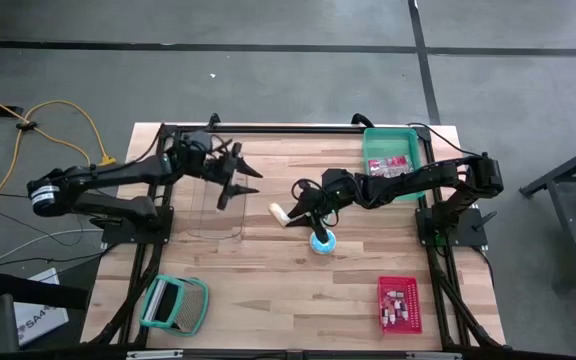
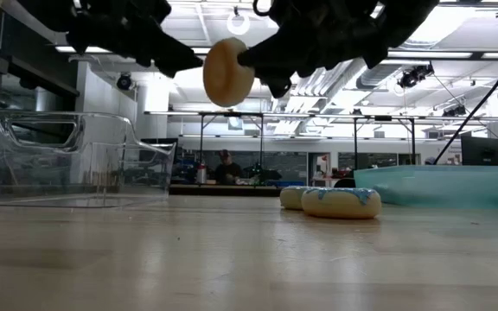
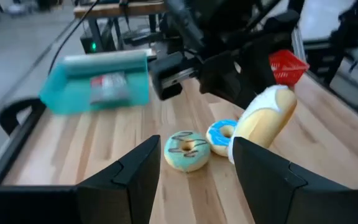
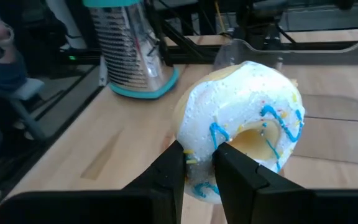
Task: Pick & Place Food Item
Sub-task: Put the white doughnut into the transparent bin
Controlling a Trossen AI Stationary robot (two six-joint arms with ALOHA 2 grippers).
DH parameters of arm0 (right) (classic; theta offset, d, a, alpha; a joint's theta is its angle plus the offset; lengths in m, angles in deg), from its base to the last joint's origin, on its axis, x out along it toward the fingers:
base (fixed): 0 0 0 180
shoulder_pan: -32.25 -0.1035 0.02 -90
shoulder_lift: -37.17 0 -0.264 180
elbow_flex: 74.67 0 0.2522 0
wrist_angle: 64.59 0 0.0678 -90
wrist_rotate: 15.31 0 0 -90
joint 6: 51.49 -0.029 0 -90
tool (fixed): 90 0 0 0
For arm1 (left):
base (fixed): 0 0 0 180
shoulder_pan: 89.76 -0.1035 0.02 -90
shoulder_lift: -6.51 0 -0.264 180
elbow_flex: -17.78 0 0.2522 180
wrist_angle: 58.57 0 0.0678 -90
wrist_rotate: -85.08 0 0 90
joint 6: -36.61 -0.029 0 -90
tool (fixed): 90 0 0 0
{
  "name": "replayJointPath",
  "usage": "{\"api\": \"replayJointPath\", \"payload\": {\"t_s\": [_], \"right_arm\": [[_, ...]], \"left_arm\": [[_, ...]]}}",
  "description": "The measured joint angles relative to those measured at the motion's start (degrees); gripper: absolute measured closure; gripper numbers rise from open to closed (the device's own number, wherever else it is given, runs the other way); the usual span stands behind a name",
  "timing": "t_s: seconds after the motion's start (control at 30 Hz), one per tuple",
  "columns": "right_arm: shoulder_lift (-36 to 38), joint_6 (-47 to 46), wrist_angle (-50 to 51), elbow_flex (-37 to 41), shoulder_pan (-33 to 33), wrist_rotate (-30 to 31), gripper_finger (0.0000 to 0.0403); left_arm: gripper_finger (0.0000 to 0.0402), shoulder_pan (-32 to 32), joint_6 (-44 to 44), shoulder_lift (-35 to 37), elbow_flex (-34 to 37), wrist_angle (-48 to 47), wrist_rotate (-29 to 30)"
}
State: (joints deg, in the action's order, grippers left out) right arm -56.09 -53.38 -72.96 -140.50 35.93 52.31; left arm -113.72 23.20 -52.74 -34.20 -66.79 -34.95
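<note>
Tabletop (image 1: 268, 290): three donuts (image 3: 186, 151) (one aloft)

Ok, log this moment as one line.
right gripper: shut on white-iced donut, lifted | left gripper: open, by clear bin

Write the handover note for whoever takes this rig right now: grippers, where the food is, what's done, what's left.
Right gripper: shut on the white-iced donut, holding it in the air above the table, near the middle.
Left gripper: open, empty, moving beside the clear plastic bin.
Two more donuts lie on the wooden table, below the right arm.
Green tray at the far right corner, red basket at the near right; neither is in play now.
Done: one donut picked up.
Left: set it down, likely in the clear bin, though the pictures do not confirm that; then the other two donuts.
</note>
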Motion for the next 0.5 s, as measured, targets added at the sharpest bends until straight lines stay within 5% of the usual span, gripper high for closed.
{"api": "replayJointPath", "payload": {"t_s": [0.3, 0.5], "right_arm": [[0.0, 0.0, -0.1, 0.0, -1.4, -0.3, 0.0332], [0.0, 0.0, -1.5, 0.0, -2.0, -0.4, 0.0332]], "left_arm": [[0.0207, 12.3, -7.8, 0.0, 0.0, 1.4, 14.7], [0.0207, 18.2, -8.2, 0.0, 0.0, 1.4, 16.8]]}}
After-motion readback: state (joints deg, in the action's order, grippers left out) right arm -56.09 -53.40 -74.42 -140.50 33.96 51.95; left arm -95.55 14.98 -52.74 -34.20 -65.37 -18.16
